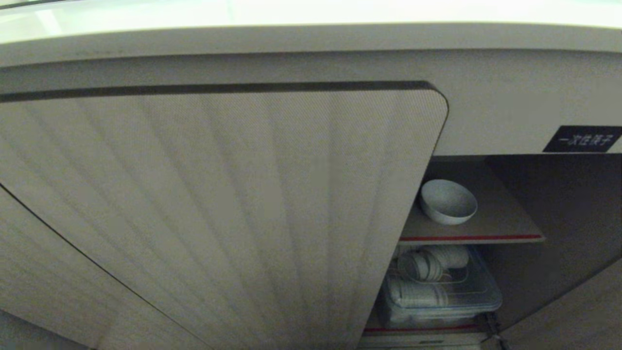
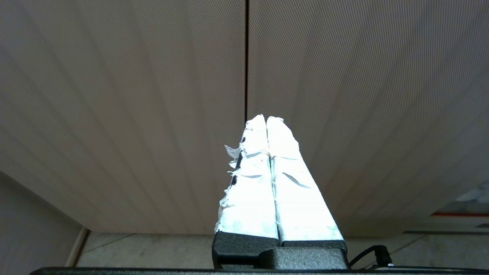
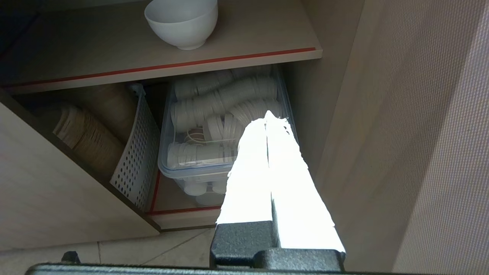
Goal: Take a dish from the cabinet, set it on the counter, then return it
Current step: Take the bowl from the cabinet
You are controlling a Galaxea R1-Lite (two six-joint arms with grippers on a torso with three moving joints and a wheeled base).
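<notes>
Sitting near the red shelf edge [image 1: 469,238], the dish [image 1: 447,201].

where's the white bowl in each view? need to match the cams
Head view: small white round ceramic bowl on the upper shelf, right of the open ribbed beige door.
Left wrist view: not in it, mostly cabinet doors.
Right wrist view: bowl at the top edge, same shelf.
Shared landmark: the shelf's red front edge.

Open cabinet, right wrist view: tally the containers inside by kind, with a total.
White bowl, on the red-edged shelf: 1
Clear plastic bin of white lids, below: 1
White perforated basket, beside the bin: 1
Total: 3
</notes>
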